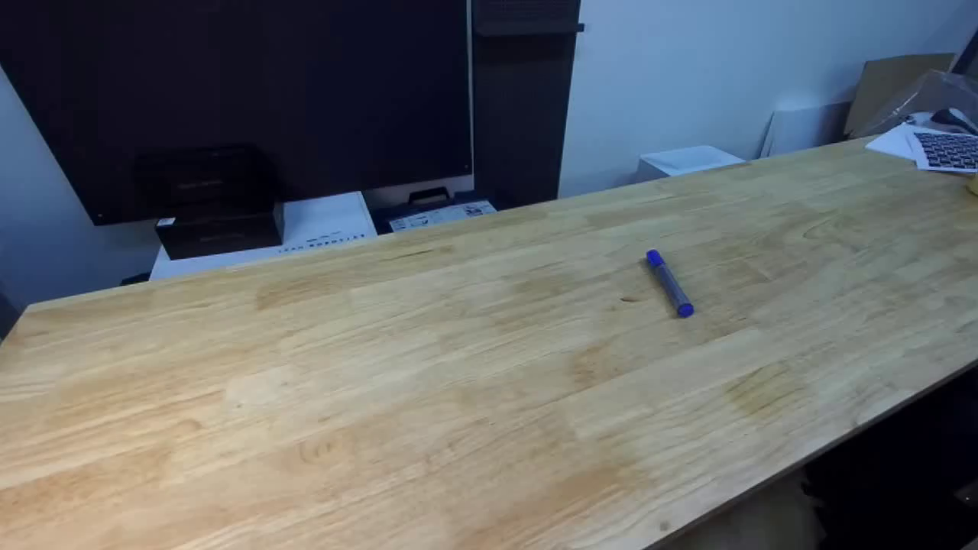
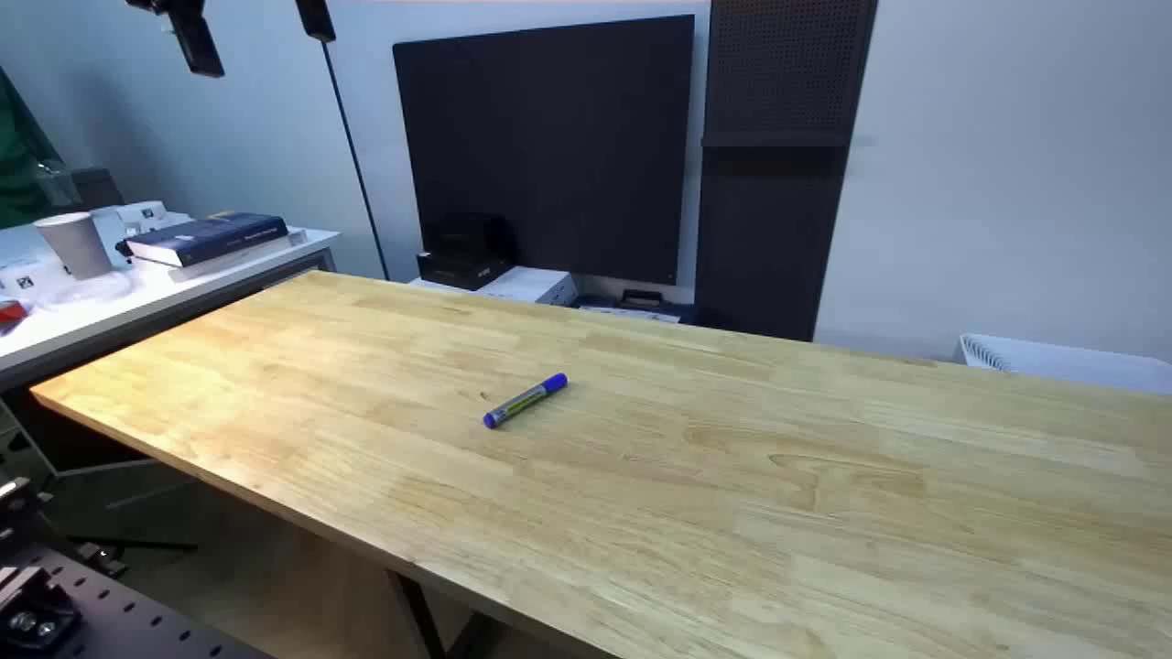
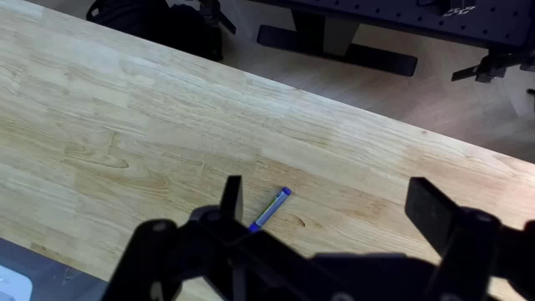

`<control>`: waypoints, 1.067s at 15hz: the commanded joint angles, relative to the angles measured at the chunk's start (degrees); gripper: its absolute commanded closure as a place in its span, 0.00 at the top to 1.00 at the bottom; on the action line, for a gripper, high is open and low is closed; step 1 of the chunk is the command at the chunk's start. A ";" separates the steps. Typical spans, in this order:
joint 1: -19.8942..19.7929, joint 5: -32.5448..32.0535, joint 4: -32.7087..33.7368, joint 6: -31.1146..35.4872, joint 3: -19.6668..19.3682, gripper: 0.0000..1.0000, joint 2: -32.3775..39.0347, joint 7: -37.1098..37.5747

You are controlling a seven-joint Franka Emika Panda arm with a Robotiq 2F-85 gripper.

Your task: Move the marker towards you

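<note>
The blue-purple marker (image 1: pixel 670 284) lies flat on the wooden table (image 1: pixel 367 397). It also shows in an exterior view (image 2: pixel 525 401), capped end towards the wall side. In the wrist view the marker (image 3: pixel 271 209) appears just right of the left-hand finger, its capped end partly hidden behind that finger's linkage. My gripper (image 3: pixel 325 186) is open with its fingers wide apart and nothing between them. In an exterior view the gripper's fingertips (image 2: pixel 265 55) hang high at the upper left, well above the table and apart from the marker. The rest of the arm is out of view.
A side desk with a book (image 2: pixel 206 240) and a paper cup (image 2: pixel 75 245) stands beyond the table's end. Papers and a patterned sheet (image 1: pixel 947 151) lie at the far right. A dark screen (image 2: pixel 549 151) and boxes (image 1: pixel 221 233) are behind the table.
</note>
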 commanded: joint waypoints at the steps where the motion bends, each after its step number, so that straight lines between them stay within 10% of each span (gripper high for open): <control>1: 1.07 -0.39 0.10 -0.09 -0.92 1.00 0.05 0.40; 12: 1.06 -0.39 0.11 -0.01 -0.92 1.00 0.05 0.40; 16: -1.34 -1.33 -0.65 10.27 -1.45 1.00 2.20 6.60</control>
